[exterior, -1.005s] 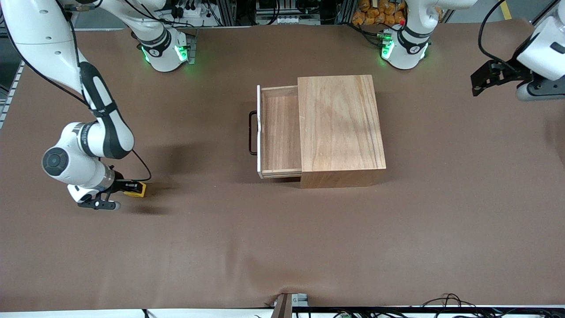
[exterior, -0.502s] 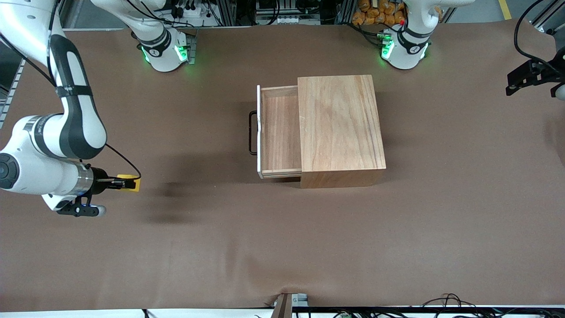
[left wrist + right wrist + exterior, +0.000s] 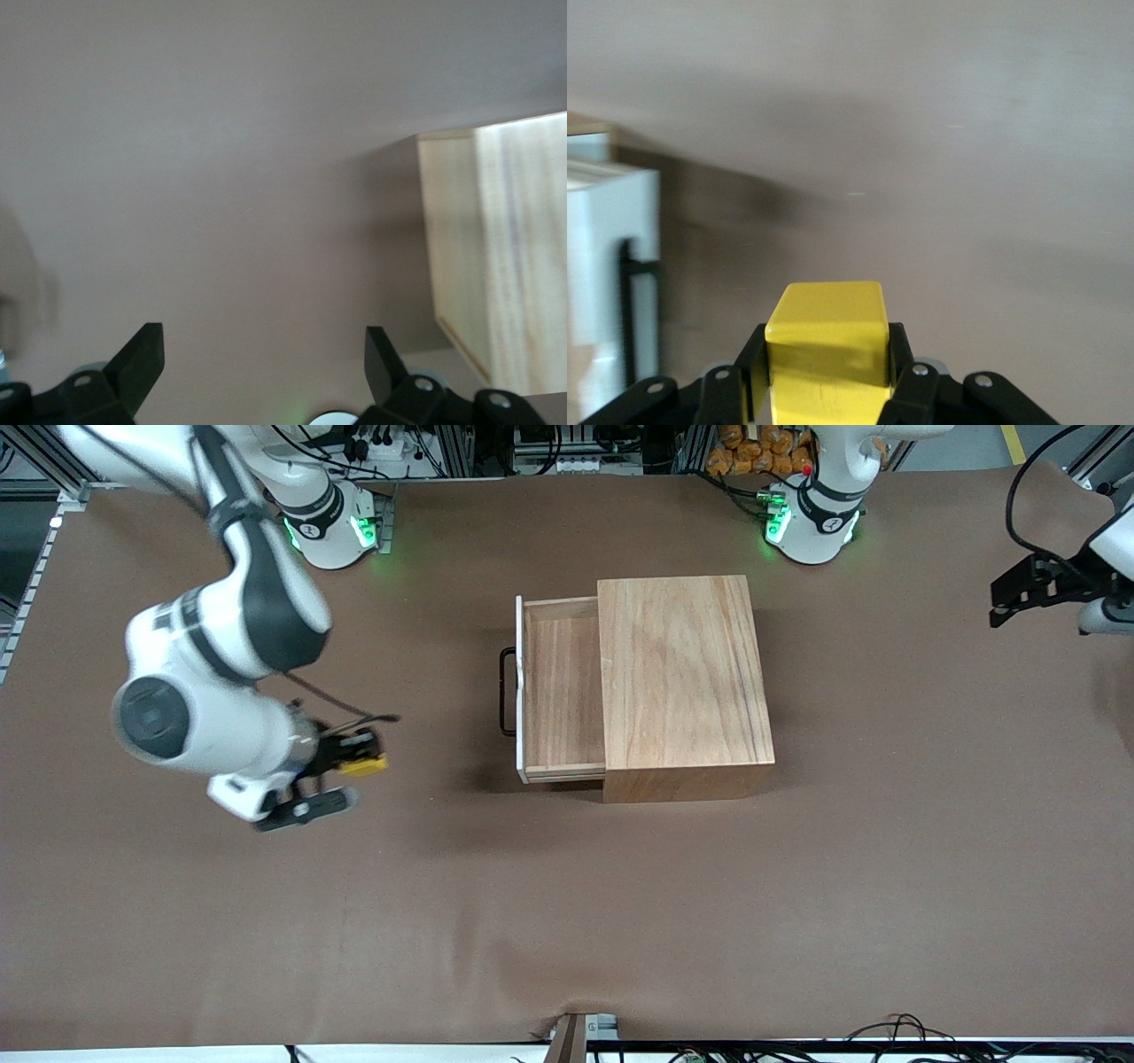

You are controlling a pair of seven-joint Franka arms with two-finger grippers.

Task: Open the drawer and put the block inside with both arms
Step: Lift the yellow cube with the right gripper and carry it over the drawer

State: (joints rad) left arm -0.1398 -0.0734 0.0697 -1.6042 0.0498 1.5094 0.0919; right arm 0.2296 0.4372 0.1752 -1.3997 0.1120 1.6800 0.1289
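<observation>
Gripping block, right claw, drawer open

Matt brown table cover — grained light-wood box, glossy yellow block

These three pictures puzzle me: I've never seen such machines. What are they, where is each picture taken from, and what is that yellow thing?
Two white robot arms stand at a brown table. The wide picture looks down from a high camera facing them; the other two come from cameras on the arms' wrists. On the table sits a wooden box with its drawer pulled open. The right arm's tool is shut on the block, a small yellow cube, up in the air over bare table toward the right arm's end; its wrist picture shows the block between the fingers. The left arm's tool waits, open, at the other end.
</observation>
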